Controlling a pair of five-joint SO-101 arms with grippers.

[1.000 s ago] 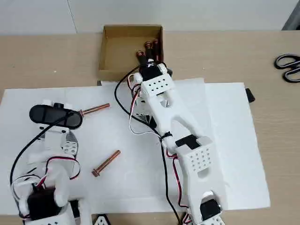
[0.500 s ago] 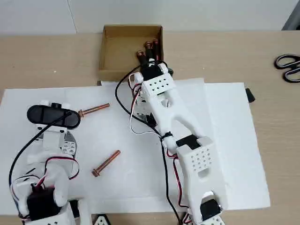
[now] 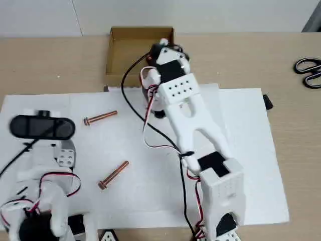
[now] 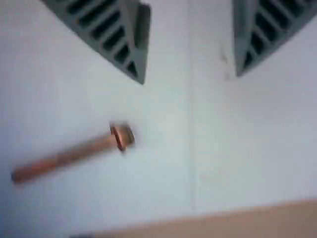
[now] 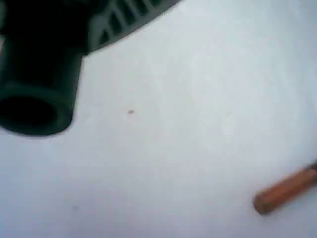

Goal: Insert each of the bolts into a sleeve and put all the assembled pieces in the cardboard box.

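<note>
The far bolt (image 3: 100,118) lies flat on the white sheet (image 3: 241,150) with its long axis nearly across the bench (image 3: 55,55). Its head is turned toward the left arm (image 3: 45,191) and its plain end is angled slightly toward the cardboard box (image 3: 116,55). The near bolt (image 3: 114,174) lies on a diagonal, its head at the nearer, left end and its tip pointing away to the right. In the left wrist view a bolt (image 4: 74,153) is seen on its side, its flanged head nearest the open gap of the left gripper (image 4: 190,74). In the right wrist view a dark sleeve (image 5: 34,84) is shown with its round bore facing the camera, and a copper shank end (image 5: 285,191) rests on the sheet well apart from it. The sheet is spread over a wooden bench. The open-topped box stands on bare wood at the sheet's far edge, scissors (image 3: 308,72) lie at the right edge, and a pale wall is seen beyond. The left arm is folded low at the near left corner, and its grey ribbed fingers (image 4: 114,34) are spread wide with nothing held between them. The right arm (image 3: 185,100) is stretched from the near edge up to the box's right corner. A grey part of the right gripper (image 5: 119,17) sits against the sleeve, but whether it is clamped on the sleeve cannot be told.
</note>
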